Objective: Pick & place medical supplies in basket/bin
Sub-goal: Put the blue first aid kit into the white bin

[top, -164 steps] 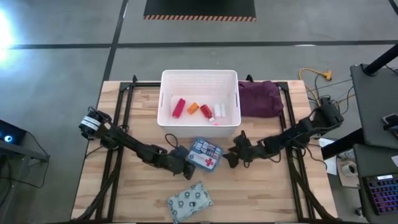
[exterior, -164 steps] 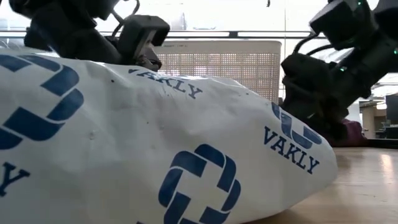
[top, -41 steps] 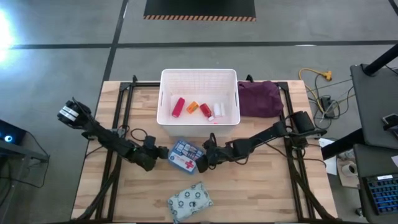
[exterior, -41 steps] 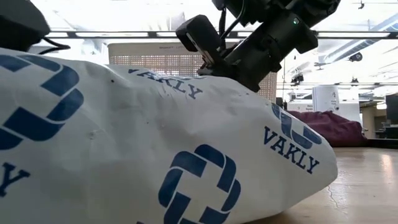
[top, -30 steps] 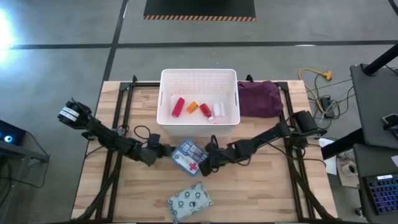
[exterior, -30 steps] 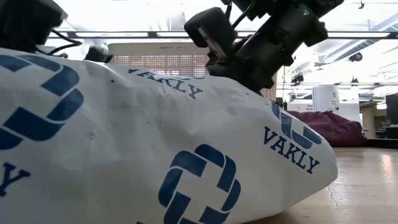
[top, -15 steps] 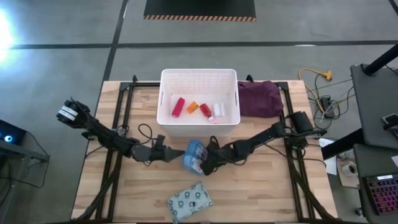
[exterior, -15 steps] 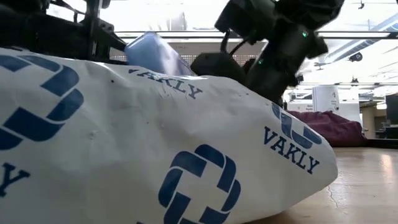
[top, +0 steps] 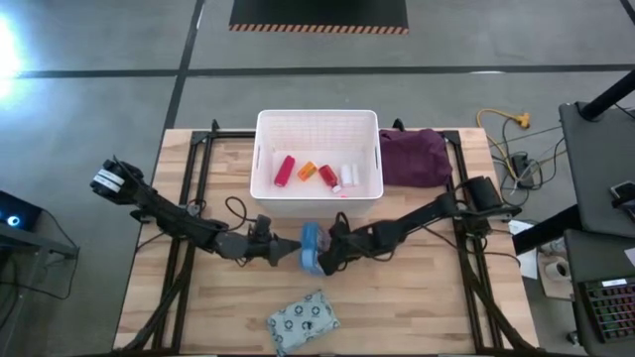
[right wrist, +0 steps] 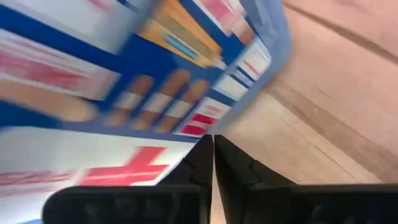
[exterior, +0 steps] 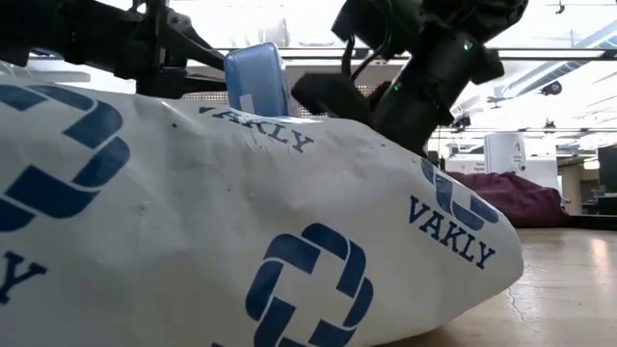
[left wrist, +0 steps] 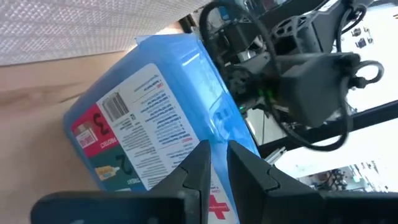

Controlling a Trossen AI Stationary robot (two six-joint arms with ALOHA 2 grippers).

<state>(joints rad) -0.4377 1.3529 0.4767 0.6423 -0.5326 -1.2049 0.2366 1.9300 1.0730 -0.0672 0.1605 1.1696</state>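
The left tool (top: 290, 250), fingers nearly together, pressed one face of the blue-and-white plastic first-aid box (top: 311, 247), standing on edge on the wooden counter (top: 417, 307) before the white lattice basket (top: 317, 124); the closed right tool (top: 327, 256) pressed its other face.

- Grey concrete floor (top: 89, 109) surrounded the wooden table (top: 407, 317), dark seam lines crossing it.
- Black mat with a hazard-striped edge (top: 317, 14) lay at 12 o'clock.
- Yellow cable (top: 501, 121) at 2 o'clock; dark desk with a keyboard (top: 607, 307) at 4.
- Low view showed bright ceiling light strips (exterior: 540, 53).
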